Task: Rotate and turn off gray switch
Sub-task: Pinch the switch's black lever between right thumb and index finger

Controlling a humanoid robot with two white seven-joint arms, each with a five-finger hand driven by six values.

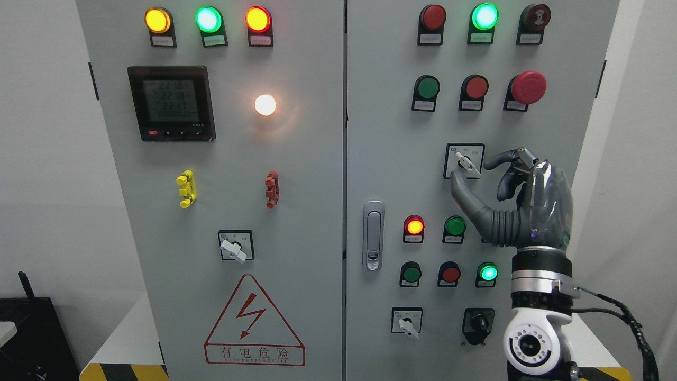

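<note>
The grey cabinet (381,159) stood with lamps lit. The right hand (521,203) was raised at its right door, fingers apart, thumb and index finger close around the gray switch (467,164), not clamped.

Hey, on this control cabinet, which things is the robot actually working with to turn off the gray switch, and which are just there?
In the job:
- gray switch, upper right door
- right robot hand, thumb and forefinger either side of its knob, not clearly gripping

Just there:
- meter display
- red mushroom button
- door handle
- black selector knob
- warning triangle
- lower left switch
</note>
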